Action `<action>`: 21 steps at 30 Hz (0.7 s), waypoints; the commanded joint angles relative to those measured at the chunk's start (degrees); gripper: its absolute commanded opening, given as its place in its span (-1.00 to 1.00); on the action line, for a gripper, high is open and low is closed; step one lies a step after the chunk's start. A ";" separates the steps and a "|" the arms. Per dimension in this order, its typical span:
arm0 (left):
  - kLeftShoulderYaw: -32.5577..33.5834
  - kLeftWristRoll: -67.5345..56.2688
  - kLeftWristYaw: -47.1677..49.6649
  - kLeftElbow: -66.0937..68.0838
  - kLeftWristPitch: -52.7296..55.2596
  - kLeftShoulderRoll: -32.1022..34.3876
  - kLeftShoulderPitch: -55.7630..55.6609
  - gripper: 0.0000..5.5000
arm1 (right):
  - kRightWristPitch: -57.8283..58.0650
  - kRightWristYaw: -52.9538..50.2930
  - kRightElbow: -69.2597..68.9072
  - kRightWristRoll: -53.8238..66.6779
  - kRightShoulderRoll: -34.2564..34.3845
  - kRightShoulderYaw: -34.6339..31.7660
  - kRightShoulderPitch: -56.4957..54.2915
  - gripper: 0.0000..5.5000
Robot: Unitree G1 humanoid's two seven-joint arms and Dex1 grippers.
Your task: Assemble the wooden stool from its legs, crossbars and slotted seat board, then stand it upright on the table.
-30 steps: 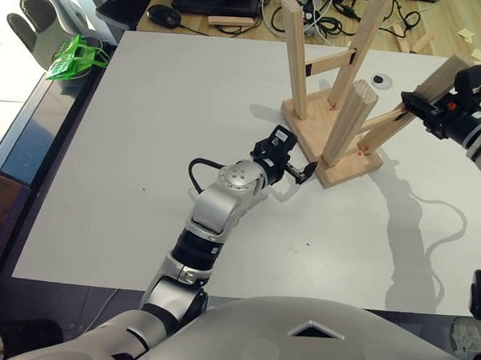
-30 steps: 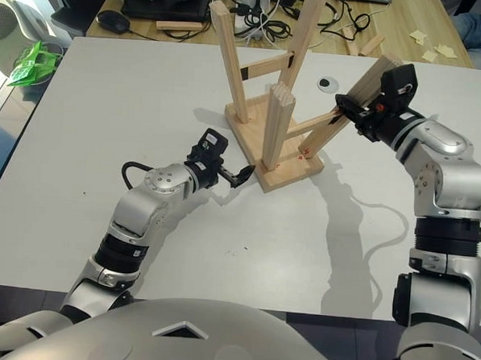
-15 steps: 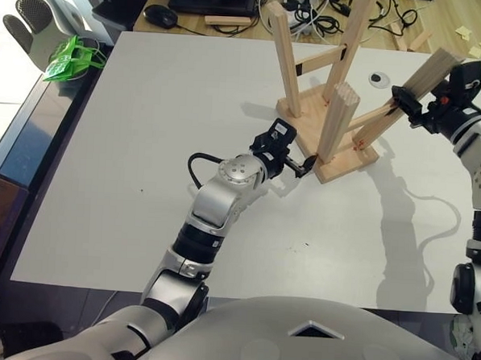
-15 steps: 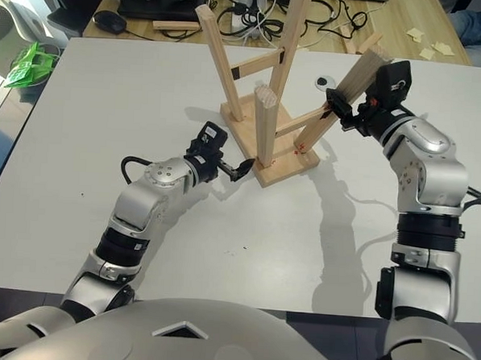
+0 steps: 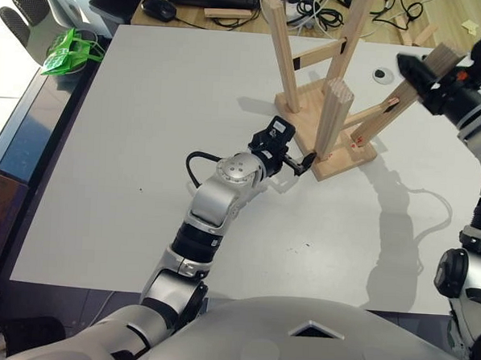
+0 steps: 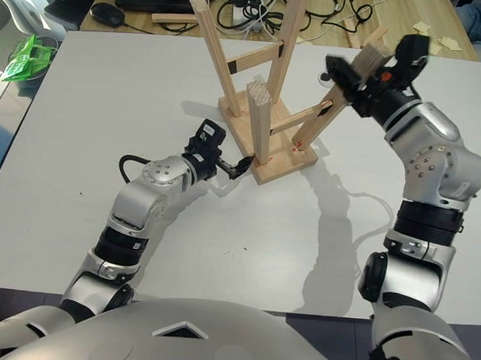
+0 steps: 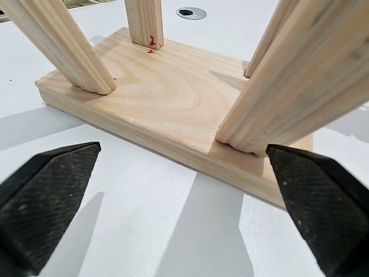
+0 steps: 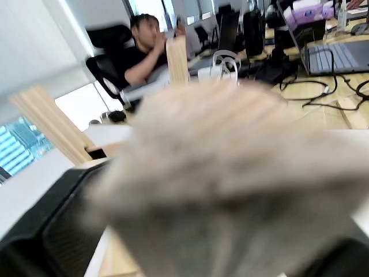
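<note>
right eye view, upper right: right gripper (image 6: 352, 73) pinches the slanted pale wooden leg (image 6: 314, 129); left gripper (image 6: 240, 165), spread, sits beside the flat wooden seat board (image 6: 282, 162). tugging could tip the unheld board over.

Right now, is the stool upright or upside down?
Upside down: the seat board lies on the table, legs pointing up; the right gripper holds one leg.

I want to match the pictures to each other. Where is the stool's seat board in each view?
Left eye view: seat board upper right of centre, lying upside down.
Right eye view: just above centre.
Left wrist view: across the middle, close.
Right wrist view: cannot tell; the blurred end of the held leg is in front.
Shared landmark: the near-corner leg.
</note>
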 commanded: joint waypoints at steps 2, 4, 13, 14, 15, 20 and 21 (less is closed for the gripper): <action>-0.21 0.53 0.09 -0.87 0.64 0.33 -1.09 0.96 | 9.02 -6.52 8.59 -9.93 0.54 9.91 3.75 0.44; 0.14 0.49 0.10 -0.65 0.56 0.40 -1.59 0.96 | 10.41 -7.92 9.20 -10.54 1.65 10.88 3.72 0.44; 0.36 0.72 0.63 1.29 -0.74 -0.10 -2.01 0.96 | -3.02 -8.78 8.08 -10.27 5.31 5.82 -1.61 0.44; 0.32 0.78 0.65 1.55 -1.00 -0.13 -1.99 0.96 | -5.13 -9.38 8.22 -9.64 5.78 3.74 -3.51 0.44; 0.33 0.83 0.65 1.92 -1.32 -0.12 -2.00 0.96 | -6.85 -9.82 8.39 -8.93 6.00 1.74 -5.76 0.44; 0.40 0.96 0.62 2.58 -2.10 0.00 -2.10 0.96 | -7.57 -8.48 8.16 -6.37 5.27 -2.72 -12.41 0.44; 0.41 1.01 0.62 2.68 -2.19 -0.07 -2.14 0.96 | -7.66 -7.85 8.21 -6.22 5.03 -2.85 -13.11 0.44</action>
